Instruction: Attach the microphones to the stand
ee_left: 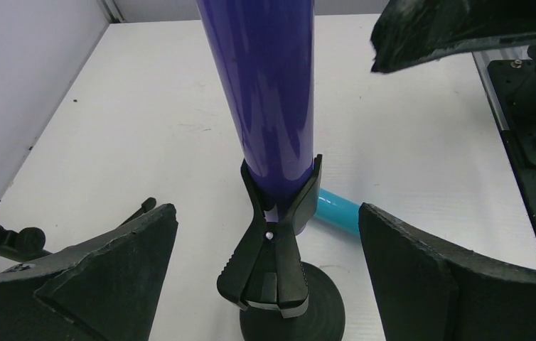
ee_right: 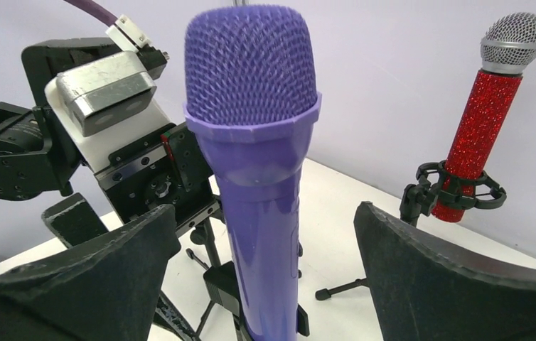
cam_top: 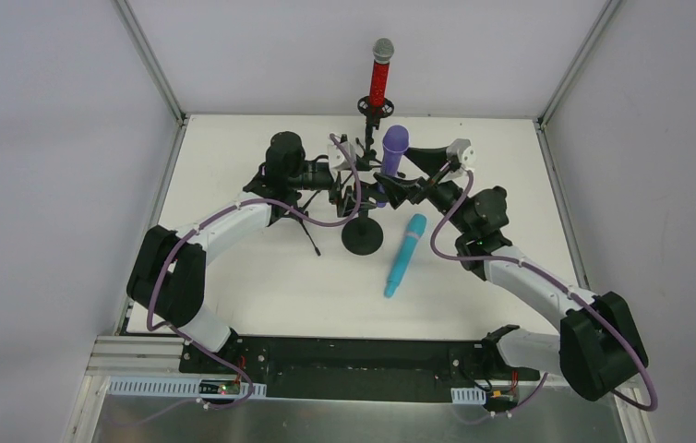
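The purple microphone [cam_top: 394,148] [ee_right: 254,128] stands upright in a black spring clamp [ee_left: 269,263] on a round-base stand [cam_top: 363,237]. My left gripper [ee_left: 266,213] [cam_top: 352,189] is open, its fingers wide on either side of the clamp and touching nothing. My right gripper [ee_right: 261,231] [cam_top: 409,187] is open too, its fingers apart around the purple body [ee_left: 265,92]. The red microphone [cam_top: 380,78] [ee_right: 482,135] with a silver mesh head sits upright in a ring mount [ee_right: 461,188] at the back. The cyan microphone [cam_top: 405,256] [ee_left: 336,211] lies flat on the table.
A thin black tripod leg [cam_top: 308,238] [ee_left: 137,211] reaches out under my left arm, and more legs [ee_right: 343,288] show beside the purple microphone. The left wrist's camera housing [ee_right: 109,92] is to the left of the purple head. Grey walls close in the white table [cam_top: 261,286].
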Robot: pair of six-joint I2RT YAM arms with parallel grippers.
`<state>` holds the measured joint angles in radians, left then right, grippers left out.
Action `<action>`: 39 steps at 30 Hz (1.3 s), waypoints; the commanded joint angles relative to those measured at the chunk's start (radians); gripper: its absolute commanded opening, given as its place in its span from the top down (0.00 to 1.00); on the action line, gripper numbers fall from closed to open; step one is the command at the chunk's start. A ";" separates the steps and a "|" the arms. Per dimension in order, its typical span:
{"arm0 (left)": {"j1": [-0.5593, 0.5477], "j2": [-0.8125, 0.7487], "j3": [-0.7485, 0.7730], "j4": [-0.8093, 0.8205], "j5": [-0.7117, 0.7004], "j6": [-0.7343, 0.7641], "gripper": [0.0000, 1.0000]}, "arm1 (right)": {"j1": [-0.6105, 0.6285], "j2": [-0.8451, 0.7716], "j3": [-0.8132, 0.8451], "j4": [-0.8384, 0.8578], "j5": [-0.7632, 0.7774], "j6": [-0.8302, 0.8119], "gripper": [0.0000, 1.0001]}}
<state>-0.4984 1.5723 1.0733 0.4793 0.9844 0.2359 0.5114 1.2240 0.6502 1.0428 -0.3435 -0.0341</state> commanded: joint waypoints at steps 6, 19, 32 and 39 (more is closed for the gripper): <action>0.014 -0.043 -0.001 0.092 0.012 -0.076 0.03 | 0.005 -0.149 -0.069 -0.076 0.028 0.026 0.01; 0.053 0.016 -0.007 0.055 0.120 -0.026 0.05 | 0.006 -0.330 -0.239 -0.250 0.032 0.023 0.01; 0.054 0.086 -0.042 0.115 0.082 -0.023 0.03 | 0.005 -0.362 -0.270 -0.293 0.029 0.031 0.01; 0.052 0.088 -0.084 0.142 0.082 0.006 0.06 | 0.005 -0.357 -0.277 -0.293 0.030 0.031 0.01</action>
<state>-0.4450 1.6650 1.0103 0.5507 1.0389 0.2012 0.5114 0.8742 0.3756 0.7250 -0.3176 -0.0113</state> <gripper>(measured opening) 0.952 0.993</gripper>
